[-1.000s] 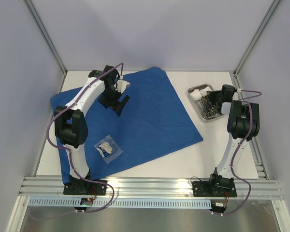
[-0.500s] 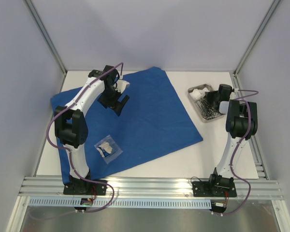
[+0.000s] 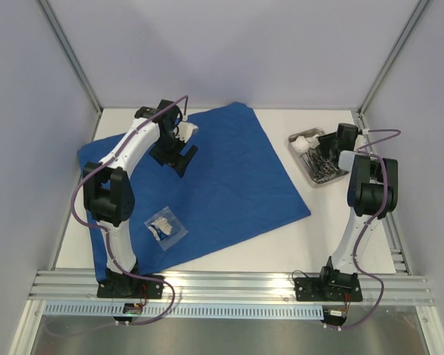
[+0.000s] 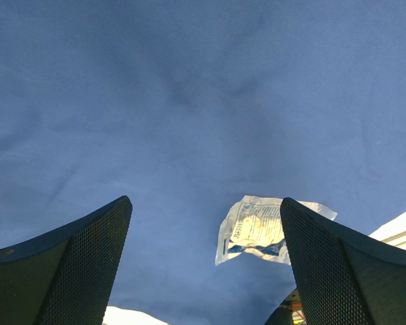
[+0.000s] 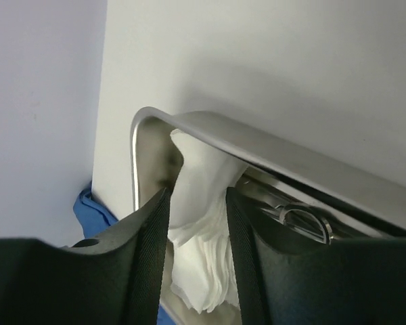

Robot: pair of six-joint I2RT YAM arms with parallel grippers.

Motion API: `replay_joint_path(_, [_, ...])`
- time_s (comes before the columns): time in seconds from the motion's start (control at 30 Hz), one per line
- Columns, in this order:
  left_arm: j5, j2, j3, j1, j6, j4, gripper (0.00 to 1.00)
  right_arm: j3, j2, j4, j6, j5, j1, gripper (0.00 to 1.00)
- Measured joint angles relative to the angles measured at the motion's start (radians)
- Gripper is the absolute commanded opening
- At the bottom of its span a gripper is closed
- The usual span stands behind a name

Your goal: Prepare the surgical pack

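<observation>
The right gripper [image 5: 197,193] is at the far end of the steel tray [image 5: 271,150] and opened a little. Between its jaws white gauze [image 5: 203,162] is seen, touching both; whether it is squeezed cannot be told. The tray is set near the far right corner of the table [image 3: 281,244], long side running far to near. The left gripper [image 4: 204,200] is held wide open over the flat blue drape [image 3: 237,177].

The left arm [image 3: 137,140], at the left of the frame, and the right arm [image 3: 349,233], at the right, are built of white links joined by black housings. Purple cables [image 3: 77,203] are looped alongside them. Black, mesh-textured fingers [image 4: 81,264] are carried by the left gripper [image 4: 204,200]. Black base plates [image 3: 131,285] are seen at the bottom.
</observation>
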Motion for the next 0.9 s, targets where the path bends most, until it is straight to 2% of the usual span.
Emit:
replay_joint_path(0.17, [0.002, 0.000, 0.001, 0.000, 0.000, 0.000, 1.00, 0.000, -0.076, -0.053, -0.050, 0.023, 0.000, 0.47])
replay_joint_path(0.3, [0.009, 0.000, 0.002, 0.000, 0.000, 0.000, 1.00, 0.011, -0.129, -0.118, -0.093, 0.046, 0.000, 0.47])
replay_joint_path(0.47, [0.018, 0.000, 0.002, 0.000, 0.000, 0.000, 1.00, 0.054, -0.139, -0.180, -0.156, 0.040, 0.000, 0.00])
replay_joint_path(0.67, [0.020, 0.000, 0.007, 0.000, 0.000, 0.000, 1.00, 0.288, 0.027, -0.225, -0.208, -0.092, -0.004, 0.00])
replay_joint_path(0.9, [0.018, 0.000, 0.007, 0.000, 0.001, 0.000, 1.00, 0.236, 0.063, -0.261, -0.208, -0.122, -0.002, 0.00])
